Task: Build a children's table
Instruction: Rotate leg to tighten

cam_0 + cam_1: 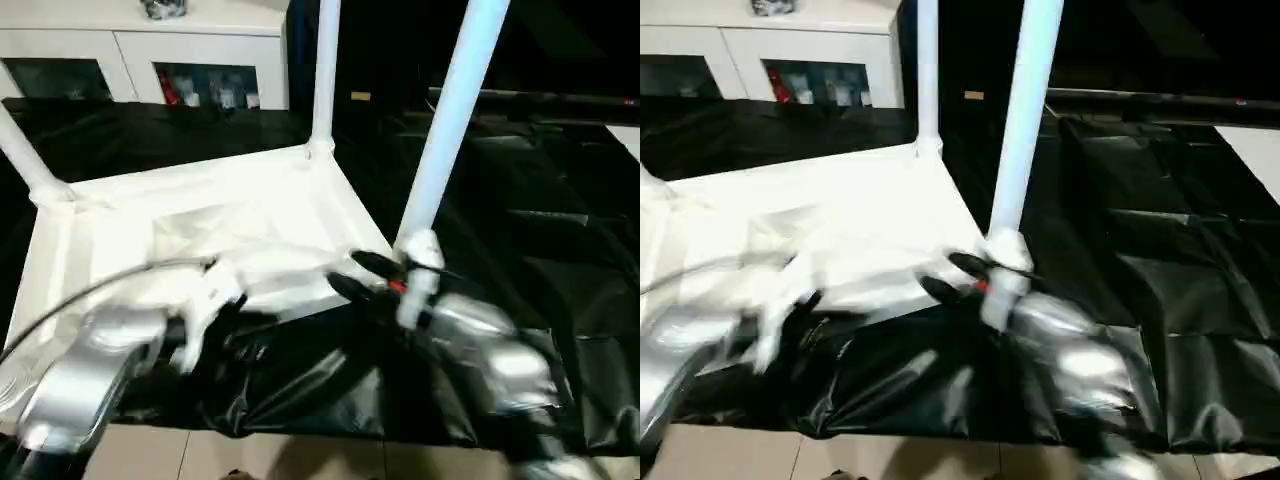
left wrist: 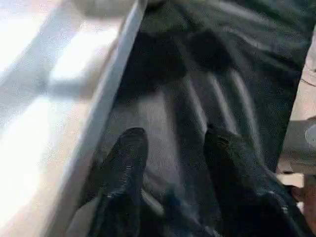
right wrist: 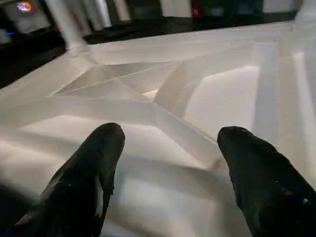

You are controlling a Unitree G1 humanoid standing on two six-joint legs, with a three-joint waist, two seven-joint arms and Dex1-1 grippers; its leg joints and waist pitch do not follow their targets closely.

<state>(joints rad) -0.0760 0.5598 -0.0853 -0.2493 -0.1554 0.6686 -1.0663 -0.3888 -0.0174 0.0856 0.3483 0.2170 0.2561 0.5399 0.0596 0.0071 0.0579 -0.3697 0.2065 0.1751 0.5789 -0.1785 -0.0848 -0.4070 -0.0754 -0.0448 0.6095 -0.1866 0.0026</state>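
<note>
- Table top (image 1: 230,230) lies upside down on a black plastic sheet (image 1: 520,250), ribbed underside up. That puts the corner sockets facing up so legs can be pushed in from above.
- Three legs are seen standing in their sockets: near right leg (image 1: 450,120), far leg (image 1: 325,70), and a left leg (image 1: 20,150) leaning out at the picture's edge. The near left corner is hidden behind the left forearm, so I cannot tell whether a fourth leg is in.
- Right gripper (image 3: 170,143): jaws wide apart, nothing between them, hovering over the ribs of the underside, just beside the base of the near right leg. Likely a release or a check on seating.
- Left gripper (image 2: 173,148): jaws parted, empty, hanging over the black sheet just beside the top's near rim (image 2: 106,98).
- White cabinet (image 1: 140,50) stands behind, well apart from the work.
- Judgement: assembly looks close to done; next would be confirming all legs are seated, then righting the table.
</note>
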